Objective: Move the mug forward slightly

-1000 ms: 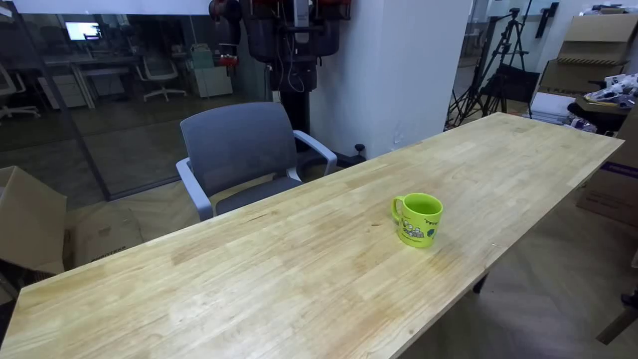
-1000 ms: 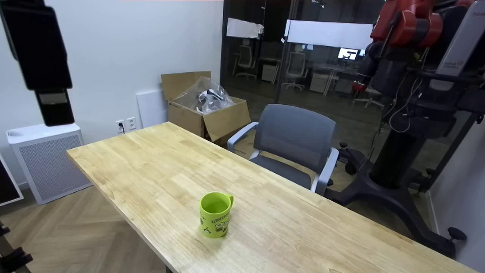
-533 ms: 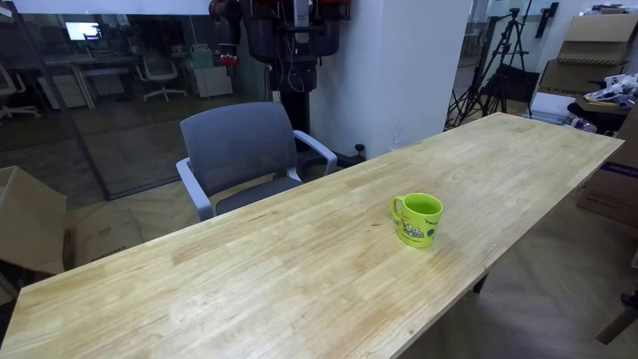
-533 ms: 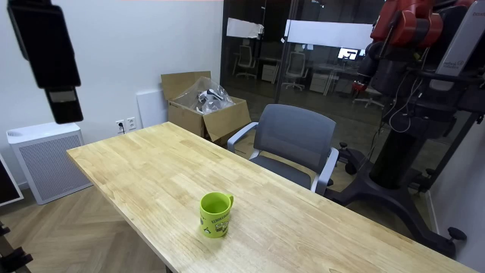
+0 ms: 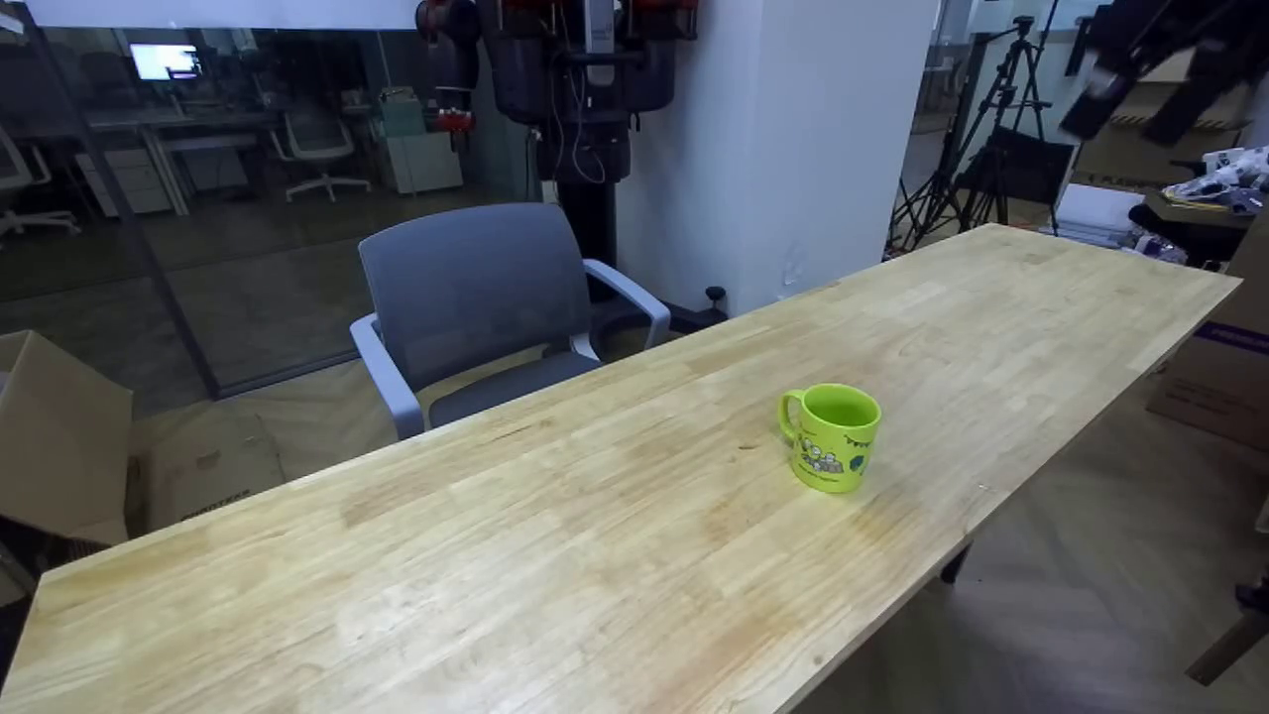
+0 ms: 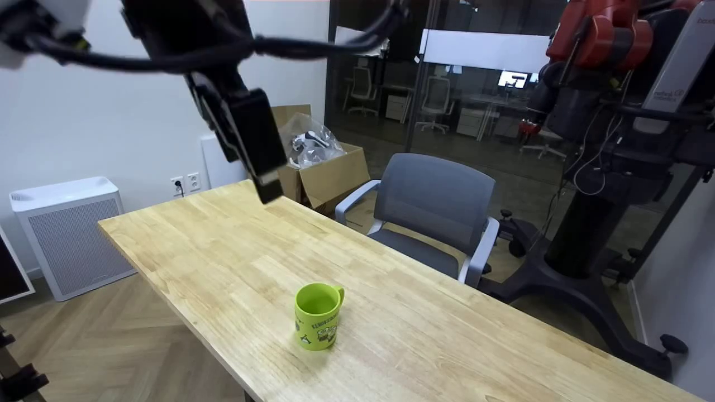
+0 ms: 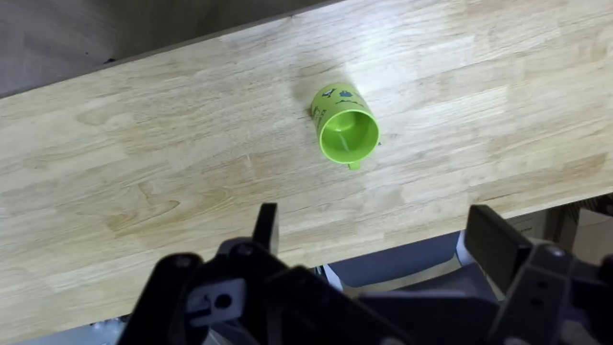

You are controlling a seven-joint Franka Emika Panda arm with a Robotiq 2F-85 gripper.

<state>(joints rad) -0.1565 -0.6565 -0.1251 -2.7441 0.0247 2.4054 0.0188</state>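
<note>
The lime-green mug (image 5: 831,454) stands upright on the wooden table (image 5: 476,565), near one long edge. It also shows in an exterior view (image 6: 317,330) and in the wrist view (image 7: 339,101), where I see into its open top. Its handle points toward the chair side. My gripper (image 7: 373,207) is open, with its two fingers wide apart and nothing between them. It hangs well above the table and does not touch the mug. In an exterior view the gripper (image 5: 1125,127) is at the top right. In an exterior view a black finger (image 6: 254,134) points down over the table's far end.
A grey chair (image 5: 476,288) stands at the table's long side, opposite the edge near the mug. A cardboard box (image 6: 335,173) and a white air purifier (image 6: 72,234) stand beyond the table's end. A red and black robot (image 6: 603,56) stands behind the chair.
The gripper has come into an exterior view at the top right. In an exterior view the arm has moved right and over the table. The mug has not moved.
</note>
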